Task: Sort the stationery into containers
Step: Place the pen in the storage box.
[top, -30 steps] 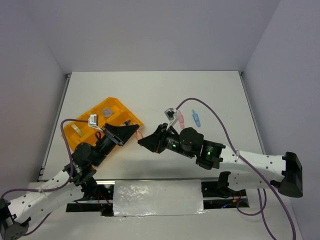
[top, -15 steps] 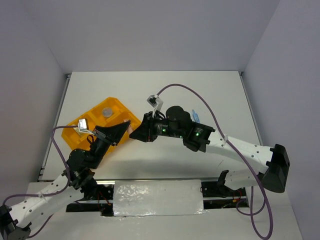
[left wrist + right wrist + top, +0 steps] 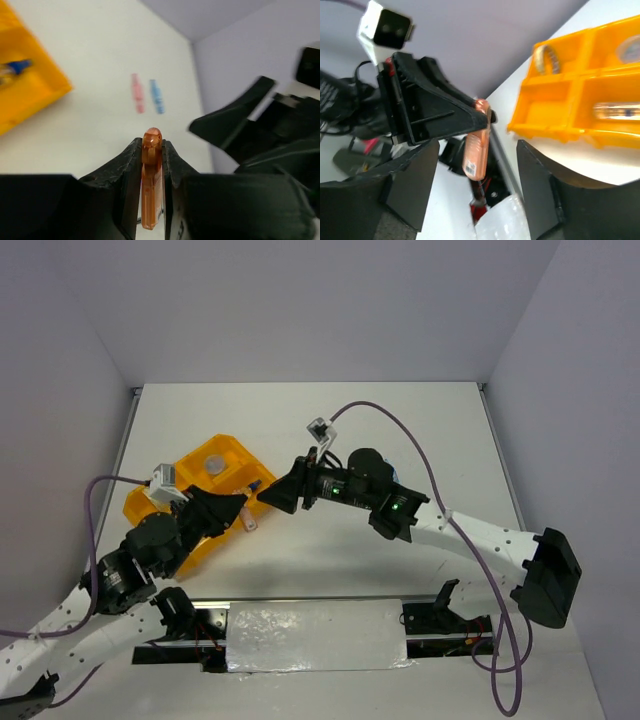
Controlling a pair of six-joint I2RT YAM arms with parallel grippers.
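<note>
Left gripper (image 3: pixel 151 150) pinching orange piece (image 3: pixel 152 192) — light, stiff, likely slick plastic; flat sides suit grip. Right gripper (image 3: pixel 480 200) spread, empty — near tray (image 3: pixel 555 131).

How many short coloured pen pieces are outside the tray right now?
3. The orange piece is clamped in the left gripper. The pink piece and blue piece lie side by side on the table beyond it. Others could be hidden from view.

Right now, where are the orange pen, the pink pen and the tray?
orange pen (image 3: pixel 151 185): left wrist view, mid-body.
pink pen (image 3: pixel 136 93): left wrist view, middle.
tray (image 3: pixel 547 107): right wrist view, empty compartment.
</note>
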